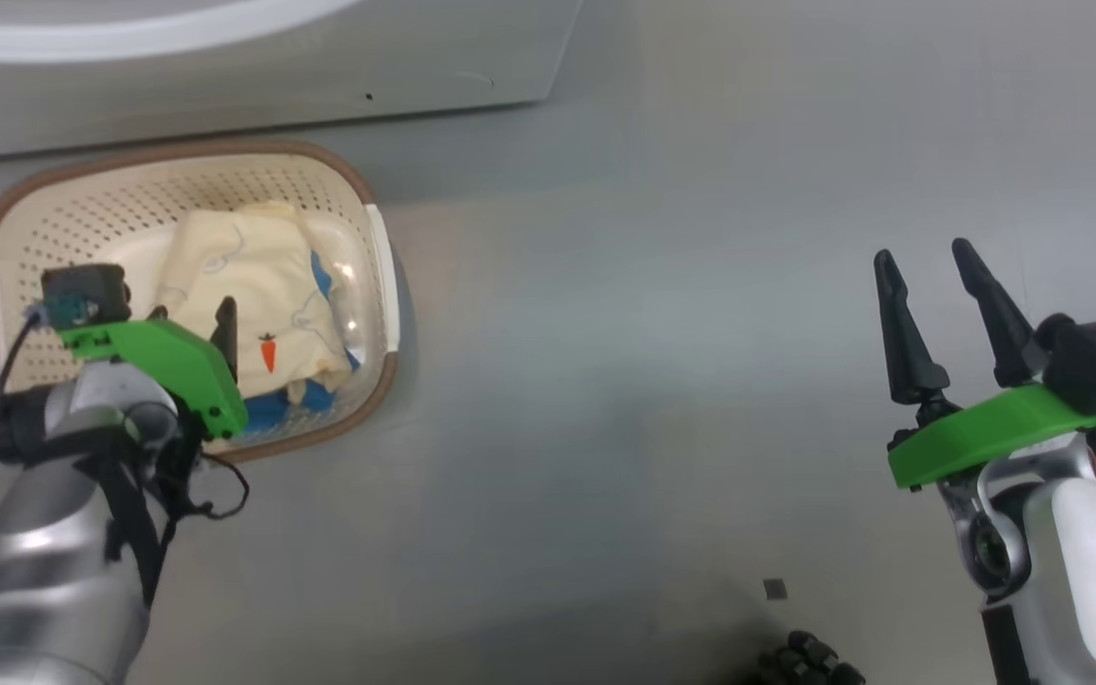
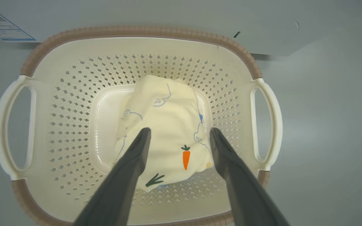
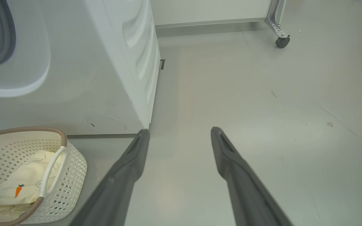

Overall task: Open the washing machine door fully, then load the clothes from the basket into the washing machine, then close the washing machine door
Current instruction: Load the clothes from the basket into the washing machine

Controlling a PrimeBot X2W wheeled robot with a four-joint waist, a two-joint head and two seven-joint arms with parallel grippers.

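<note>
Clothes point(image 2: 165, 119): cream-yellow fabric with blue line prints and an orange carrot mark, lying over blue cloth. The bundle is contained in the perforated basket point(image 2: 137, 31), set on the floor point(image 1: 653, 381) just before the washing machine point(image 3: 105, 78). The left hand point(image 2: 179, 131) is held spread directly over the bundle; contact cannot be told. The right hand point(image 3: 179, 131) is spread, well apart.

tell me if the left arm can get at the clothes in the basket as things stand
Probably yes: the left tool hangs open right above the clothes in the open-topped basket, with nothing lying between them.
</note>
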